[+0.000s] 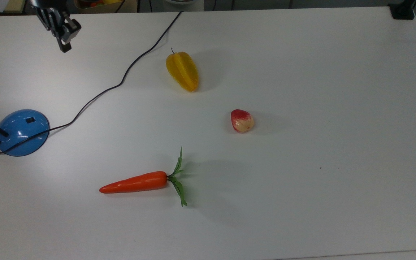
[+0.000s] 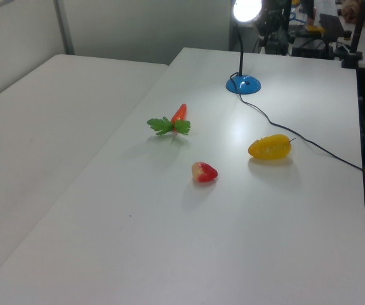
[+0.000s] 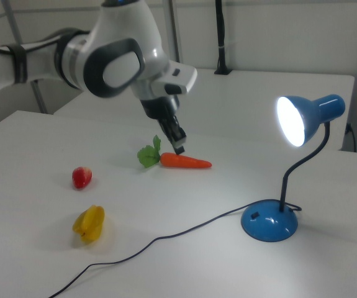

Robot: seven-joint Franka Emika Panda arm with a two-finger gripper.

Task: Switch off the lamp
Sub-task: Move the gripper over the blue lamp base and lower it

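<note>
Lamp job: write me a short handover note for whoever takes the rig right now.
Hand: in the air above the table, holding nothing, fingers seemingly together, well short of the lamp.
Lamp: glossy blue dome-shaped base at the top view's left edge, small black switch on top, black cord trailing across the white table.
Done: nothing; the lamp head is lit.
Left: reach the base, press the switch.
</note>
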